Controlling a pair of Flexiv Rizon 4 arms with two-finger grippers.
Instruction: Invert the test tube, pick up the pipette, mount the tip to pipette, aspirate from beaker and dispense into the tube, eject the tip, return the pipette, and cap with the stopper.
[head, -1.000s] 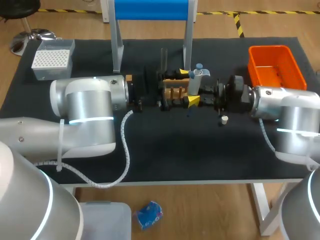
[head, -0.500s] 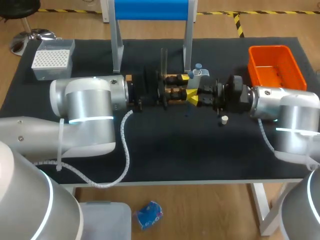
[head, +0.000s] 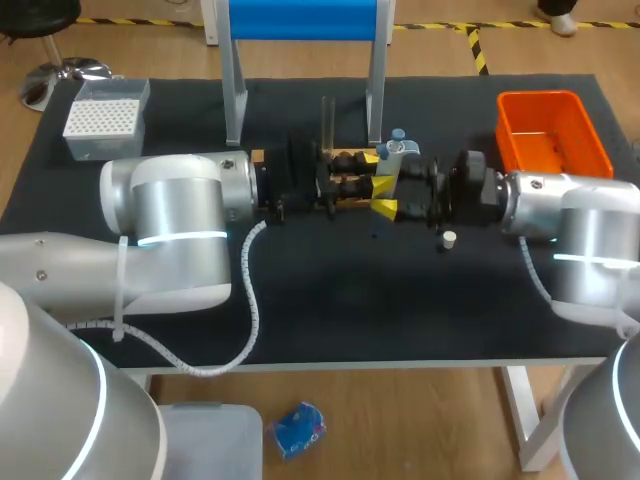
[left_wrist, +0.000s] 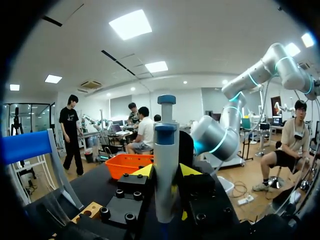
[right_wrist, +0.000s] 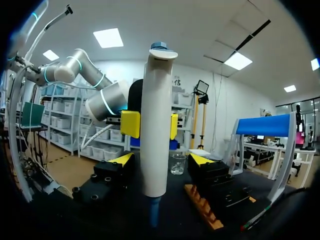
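Black cloth covers the table, with the white tip box at its far left corner and the orange bin at the far right. Both my arms meet at the middle, in front of the blue-topped stand. On my right wrist camera the pipette stands upright between the two claws, blue-capped plunger end up. My left gripper is clamped on it, its yellow tips pressing the white barrel from both sides, as I see from either wrist. My right gripper has its fingers spread apart around the pipette's lower part, with a gap on each side. Through one gap I see the glass beaker standing further off. The wooden rack lies just beside one right finger, near the pipette. On the head camera a small white stopper sits on the cloth near my right wrist, apart from the rack.
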